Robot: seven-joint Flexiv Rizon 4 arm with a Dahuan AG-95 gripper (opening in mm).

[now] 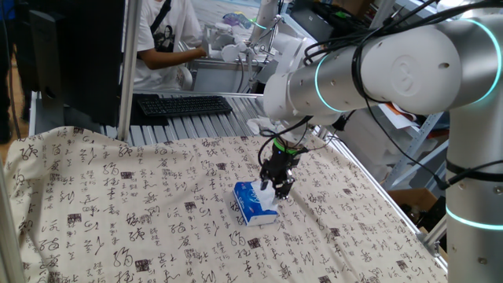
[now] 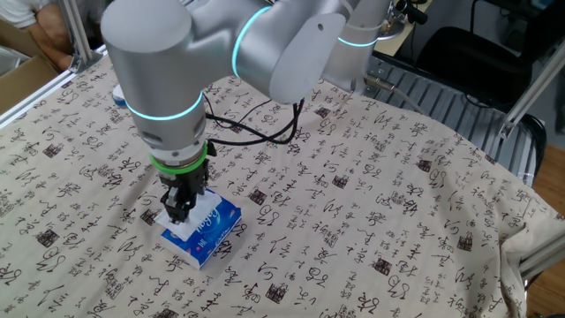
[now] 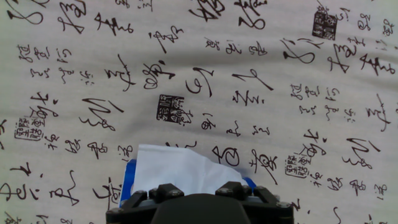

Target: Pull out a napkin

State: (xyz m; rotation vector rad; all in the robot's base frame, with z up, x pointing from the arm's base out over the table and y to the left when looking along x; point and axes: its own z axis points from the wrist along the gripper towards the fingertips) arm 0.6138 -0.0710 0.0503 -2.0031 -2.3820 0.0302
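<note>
Napkin tuft directly under your fingers, at the pack's top.

The thin white paper napkin (image 3: 180, 169) rises from the small blue-and-white tissue pack (image 1: 254, 203) low in frame; your black two-finger gripper (image 1: 277, 187) is open over it. Close on it, then pull straight up.

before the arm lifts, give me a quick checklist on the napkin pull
1. Gripper over the pack: ok.
2. Napkin sticking out of the pack: ok.
3. Gripper shut on the napkin: not ok, the fingers are open.
4. Pack flat on the cloth: ok.
5. Nothing beside the pack to snag: ok.
6. Pack held down for the pull: not ok, nothing pins it.
</note>
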